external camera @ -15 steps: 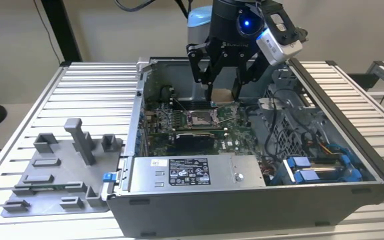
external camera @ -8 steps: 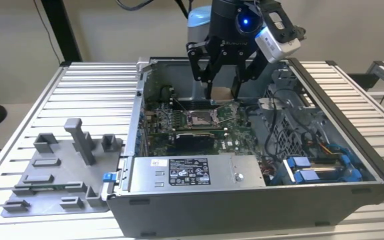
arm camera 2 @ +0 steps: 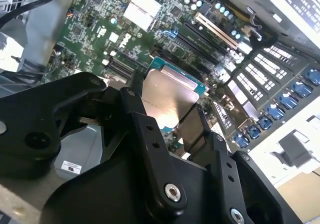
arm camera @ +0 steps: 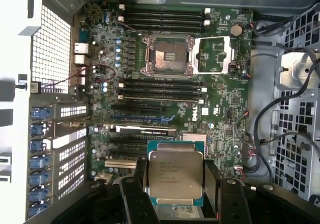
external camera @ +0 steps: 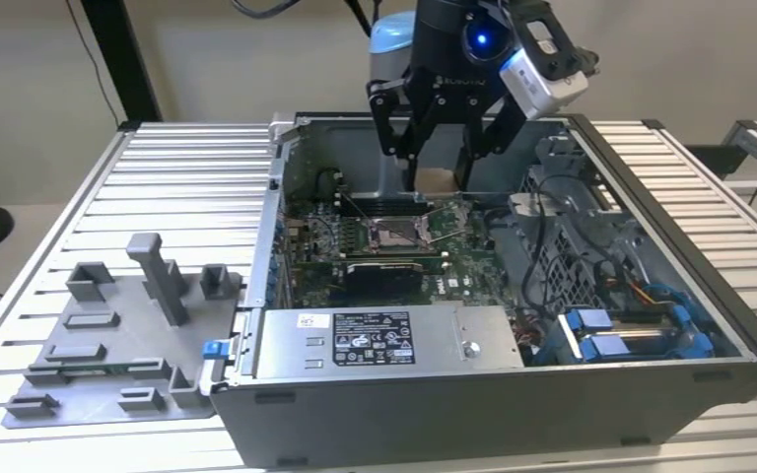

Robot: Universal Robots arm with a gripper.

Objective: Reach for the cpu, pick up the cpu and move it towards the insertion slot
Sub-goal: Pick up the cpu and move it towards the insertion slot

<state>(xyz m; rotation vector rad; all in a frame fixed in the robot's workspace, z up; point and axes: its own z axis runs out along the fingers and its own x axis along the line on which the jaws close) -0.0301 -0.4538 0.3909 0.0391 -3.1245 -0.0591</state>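
Your gripper (arm camera: 175, 184) is pinching the cpu (arm camera: 175, 178) by two opposite edges, silvery face showing in both wrist views, held above the green board (arm camera: 220, 119) inside the open computer case (external camera: 694, 296). In the first wrist view the insertion slot (arm camera: 166, 57) sits at twelve o'clock from the chip, well apart. Keep the chip level, square it to the metal frame, and steer clear of the thin lever.

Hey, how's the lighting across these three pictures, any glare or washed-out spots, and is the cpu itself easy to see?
In the first wrist view the cpu, held in the tool, is evenly lit, while the case wall is blown out white. In the second wrist view the cpu lid reflects light softly, and a bright patch washes out one corner. In the exterior view the lighting is soft, and a blue light glows on the arm.
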